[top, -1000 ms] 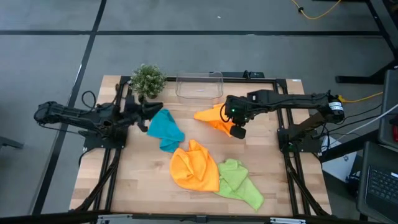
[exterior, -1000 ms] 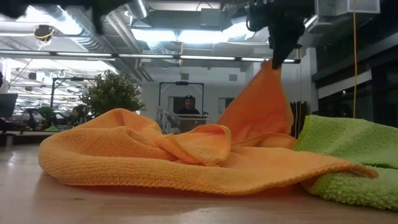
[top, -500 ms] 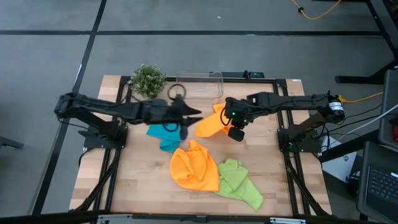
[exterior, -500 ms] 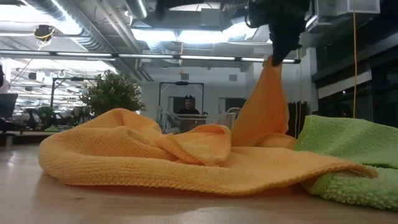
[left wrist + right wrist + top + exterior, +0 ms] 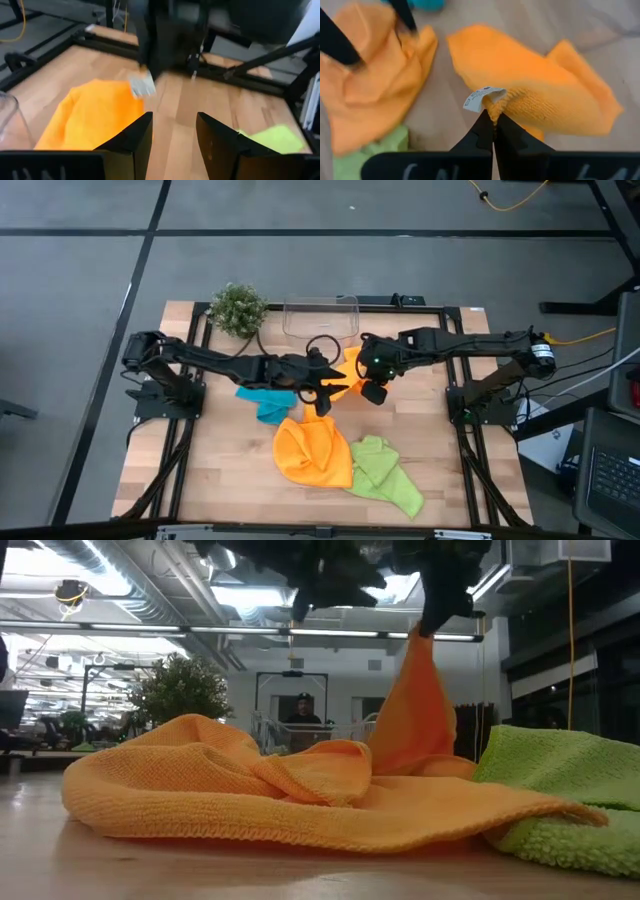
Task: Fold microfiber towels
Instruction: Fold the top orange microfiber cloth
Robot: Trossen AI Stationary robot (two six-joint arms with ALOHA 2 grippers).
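Note:
An orange microfiber towel (image 5: 540,95) hangs from my right gripper (image 5: 490,129), which is shut on it above the table's middle (image 5: 365,385). My left gripper (image 5: 172,135) is open, reaching level from the table's left toward that towel (image 5: 328,392). It stands close beside the towel (image 5: 95,115) and touches nothing. A second orange towel (image 5: 312,450) lies crumpled at the near middle. A lime green towel (image 5: 387,472) lies against its right side. A teal towel (image 5: 262,402) lies under my left arm. My right gripper pinches the orange towel's corner (image 5: 494,104), right by its white tag (image 5: 481,98), between its two fingers. The fingers slant down from above. The towel hangs below them in a narrow drape (image 5: 420,710), and its lower part rests on the table.
A small potted plant (image 5: 238,308) and a clear plastic tub (image 5: 320,316) stand at the table's far edge. Bare wood lies at the near left and along the right side.
My left gripper has swung out from the table's left side, over the teal towel, toward the hanging orange towel and my right gripper. The hanging towel has drawn narrower below my right gripper, which has kept its place.

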